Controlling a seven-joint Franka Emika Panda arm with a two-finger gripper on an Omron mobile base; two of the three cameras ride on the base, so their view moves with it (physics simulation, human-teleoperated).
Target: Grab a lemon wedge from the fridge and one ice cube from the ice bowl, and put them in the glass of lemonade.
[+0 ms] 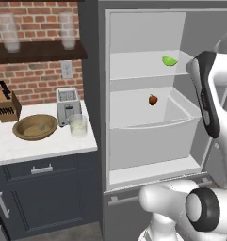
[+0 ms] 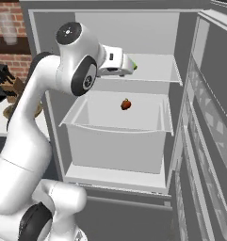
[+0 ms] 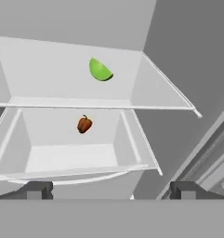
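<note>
Simulated kitchen, brick wall, white counter (image 1: 20, 146) left of an open fridge (image 1: 103, 94) with a pale interior. Gripper (image 3: 111, 188) is in front of the open compartment, jaws wide apart, nothing between them; both dark tips sit at the bottom of the hand view, aimed into the shelves. Lemon wedge (image 3: 100, 69) lies on the upper shelf, well ahead of the tips, untouched; the wrist looks lined up at that shelf height, probably for a reach in. Small dark red fruit (image 3: 84, 124) sits on the shelf below, a distractor. On the counter: ice bowl (image 1: 35, 127) with an ice cube (image 1: 41, 127) inside, glass of lemonade (image 1: 78, 125) just right of it, in front of the toaster (image 1: 68, 104). Knife block (image 1: 5, 106) far left.
</note>
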